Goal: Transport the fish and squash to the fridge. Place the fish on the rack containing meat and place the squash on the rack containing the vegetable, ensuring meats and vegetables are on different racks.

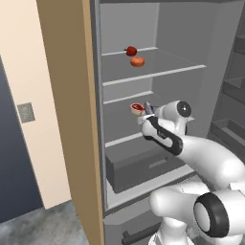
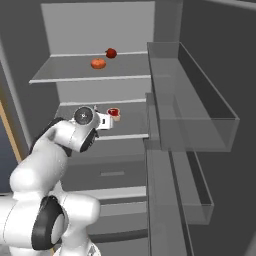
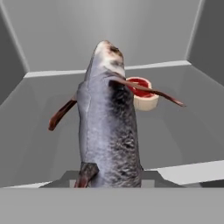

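- Left base view: fridge (image 1: 201,43) wide open, door swung off to the right, tan cabinet panel (image 1: 72,119) standing along the left edge.
- Up on the upper shelf (image 1: 158,72): squash (image 1: 137,61) sitting just in front of the dark red vegetable (image 1: 131,50), the two very near each other, perhaps touching (hard to call from here).
- One shelf down: meat (image 1: 137,109) lying on the middle rack (image 1: 124,139), with the white arm (image 1: 201,158) reaching in and the gripper (image 1: 149,114) just right of it; a grey sliver of fish (image 1: 148,107) poking up beside the steak.
- Below that, grey drawer bin (image 1: 143,167) closed under the rack.
- Right base view: same layout from the other side, squash (image 2: 98,63) left of and nearer than the vegetable (image 2: 111,53) on the top shelf, meat (image 2: 114,114) on the shelf below, gripper (image 2: 104,120) level with that shelf and just left of the steak.
- Door bins (image 2: 200,115) see-through along the right.
- Hand view: fish (image 3: 109,127) standing tall between the fingertips, jaws clamped tight on its tail end, head pointing away toward the back wall.
- Meat (image 3: 146,97) lying on the shelf just beyond and right of the fish (partly hidden behind a fin).
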Motion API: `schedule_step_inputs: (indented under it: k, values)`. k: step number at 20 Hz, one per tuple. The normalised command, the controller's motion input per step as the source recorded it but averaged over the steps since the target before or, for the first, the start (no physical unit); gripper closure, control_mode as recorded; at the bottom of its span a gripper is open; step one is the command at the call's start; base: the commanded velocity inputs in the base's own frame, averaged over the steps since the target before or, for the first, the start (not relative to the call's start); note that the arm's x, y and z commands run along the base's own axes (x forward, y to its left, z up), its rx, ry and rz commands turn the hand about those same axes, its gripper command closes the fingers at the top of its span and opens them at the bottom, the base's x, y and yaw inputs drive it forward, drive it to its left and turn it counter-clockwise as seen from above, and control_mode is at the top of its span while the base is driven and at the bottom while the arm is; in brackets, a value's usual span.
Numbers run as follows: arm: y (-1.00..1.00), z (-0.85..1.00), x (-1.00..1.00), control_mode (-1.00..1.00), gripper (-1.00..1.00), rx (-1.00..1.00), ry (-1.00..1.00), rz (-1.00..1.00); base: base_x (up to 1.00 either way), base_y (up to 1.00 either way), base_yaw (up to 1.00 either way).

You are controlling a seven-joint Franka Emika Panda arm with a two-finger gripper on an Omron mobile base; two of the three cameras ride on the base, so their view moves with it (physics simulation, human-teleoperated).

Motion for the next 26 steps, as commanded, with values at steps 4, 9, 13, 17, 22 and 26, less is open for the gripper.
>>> schedule_step_inputs:
  k: [4, 9, 13, 17, 22, 26]
  values:
    - [0.0, -0.26, 0.61, -1.0, 1.0, 0.0, 0.03, 0.0, 0.0, 0.0, 0.0]
    - [0.02, -0.15, 0.42, -1.0, 1.0, 0.0, 0.07, 0.0, 0.0, 0.0, 0.0]
    - [0.01, -0.05, 0.03, -1.0, 1.0, 0.0, 0.05, 0.0, 0.0, 0.0, 0.0]
    - [0.02, -0.31, 0.38, -1.0, 1.0, -0.01, 0.0, 0.0, 0.0, 0.0, 0.0]
    - [0.19, -0.22, 0.52, -1.0, 1.0, 0.0, 0.0, 0.0, 0.0, 0.0, 0.0]
    - [0.12, -0.19, 0.48, -1.0, 1.0, 0.0, -0.01, 0.0, 0.0, 0.0, 0.0]
